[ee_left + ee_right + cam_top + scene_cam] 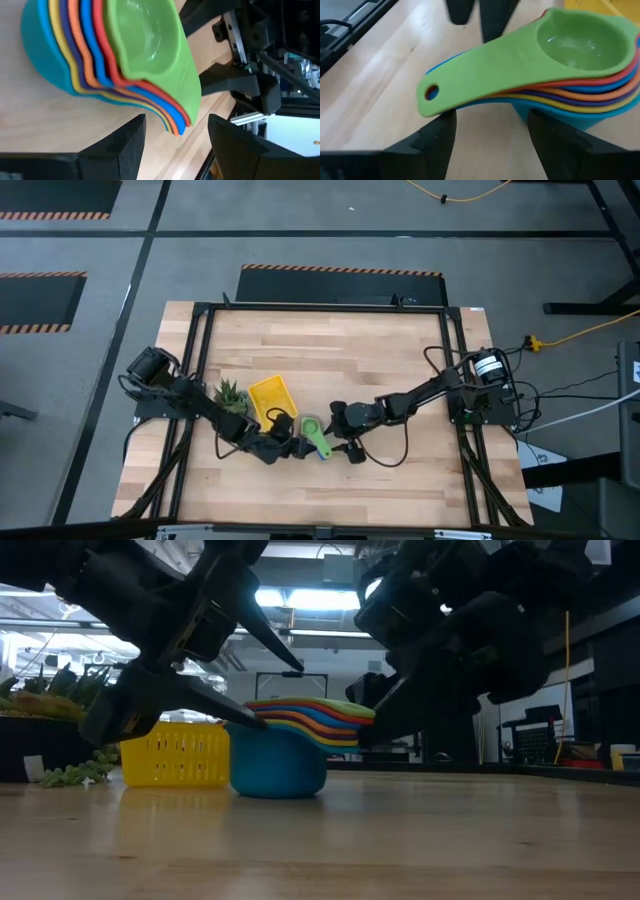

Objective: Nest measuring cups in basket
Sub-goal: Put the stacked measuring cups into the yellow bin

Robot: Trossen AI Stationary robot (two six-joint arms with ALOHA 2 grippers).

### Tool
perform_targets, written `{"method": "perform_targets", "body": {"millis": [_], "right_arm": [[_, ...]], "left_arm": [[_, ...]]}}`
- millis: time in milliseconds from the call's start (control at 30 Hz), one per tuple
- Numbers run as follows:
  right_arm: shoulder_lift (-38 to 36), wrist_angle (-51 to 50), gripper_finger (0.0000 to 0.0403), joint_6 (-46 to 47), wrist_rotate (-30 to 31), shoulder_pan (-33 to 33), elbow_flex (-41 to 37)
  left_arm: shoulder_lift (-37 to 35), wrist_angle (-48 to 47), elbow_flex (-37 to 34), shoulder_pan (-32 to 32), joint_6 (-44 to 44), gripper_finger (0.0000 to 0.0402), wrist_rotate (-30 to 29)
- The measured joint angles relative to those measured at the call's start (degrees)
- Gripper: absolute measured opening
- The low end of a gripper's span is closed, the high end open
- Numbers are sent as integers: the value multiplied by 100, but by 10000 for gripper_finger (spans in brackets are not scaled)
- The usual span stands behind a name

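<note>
High view: nested measuring cups [313, 434] on the desk [330, 350] just beside the yellow basket [268, 397], not in it; left gripper [283, 442] and right gripper [345, 442] crowding the stack from either side, small spiky plant [231, 394] next to the basket. Risk of the arms colliding.

Low view: light blue bottom cup [277, 762] flat on the desk, handles fanned out sideways. Could tip if lifted by the handles alone.

Left wrist view: fingers [124, 146] spread wide, holding nothing, green top cup [152, 40] just ahead. Could slide the stack if nudged.

Right wrist view: fingers [437, 136] parted, both on the same side of the green handle [465, 80], not touching. Closing there may not grip the handle.
</note>
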Motion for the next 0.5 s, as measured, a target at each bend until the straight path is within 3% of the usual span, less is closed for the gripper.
{"method": "perform_targets", "body": {"millis": [500], "right_arm": [[0, -8, 248, -121, 17, -9, 137]], "left_arm": [[0, -12, 0, -53, -317, 208, 416]]}}
